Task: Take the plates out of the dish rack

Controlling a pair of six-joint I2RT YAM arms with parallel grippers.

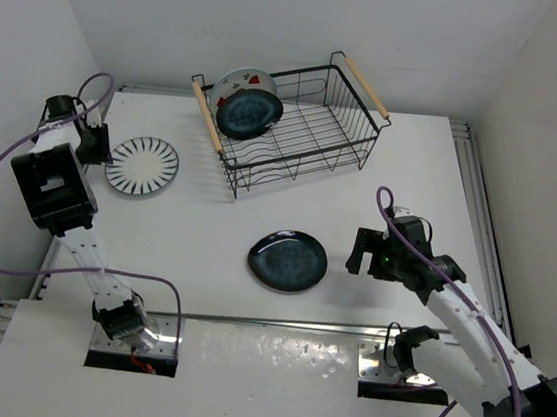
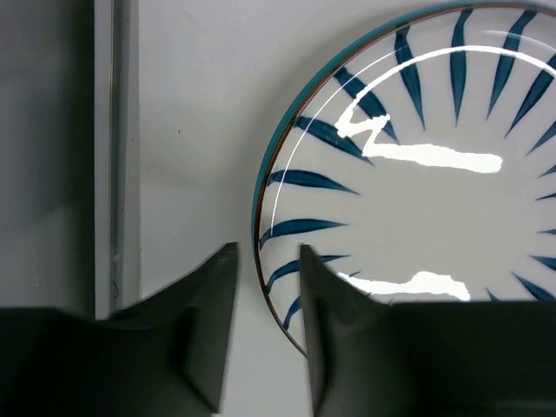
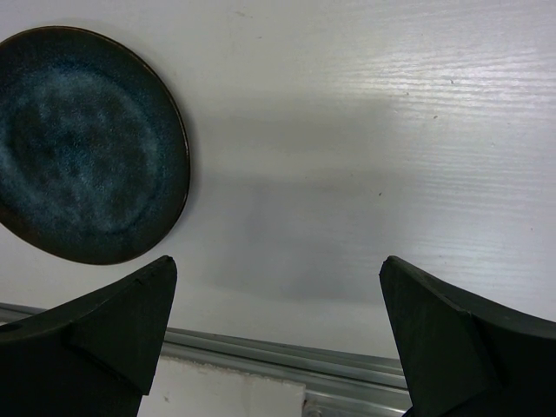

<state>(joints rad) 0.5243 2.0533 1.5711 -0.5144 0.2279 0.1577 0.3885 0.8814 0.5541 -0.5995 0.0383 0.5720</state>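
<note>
Left gripper (image 2: 267,252) narrow astride the nine-o'clock rim of the striped plate (image 2: 417,200), grip unclear: set-down, seemingly. Right gripper (image 3: 278,261) wide, empty. Next: rack (image 1: 316,147), twelve o'clock.

- The dish rack (image 1: 312,137) is a black wire basket with two light wooden bar handles. It sits askew at the far middle of the table (image 1: 412,184).
- A white fruit-motif plate (image 1: 235,81) stands tilted on edge at the rack's left end.
- A racked blue plate (image 1: 249,113), glossy and dark, leans just in front of it and overlaps it.
- The striped plate (image 2: 408,200), white with dark radial stripes and a teal rim, lies flat, face up, left of the rack.
- A loose blue plate (image 3: 87,143), dark and speckled, lies flat near the table's middle, apart from the rack.
</note>
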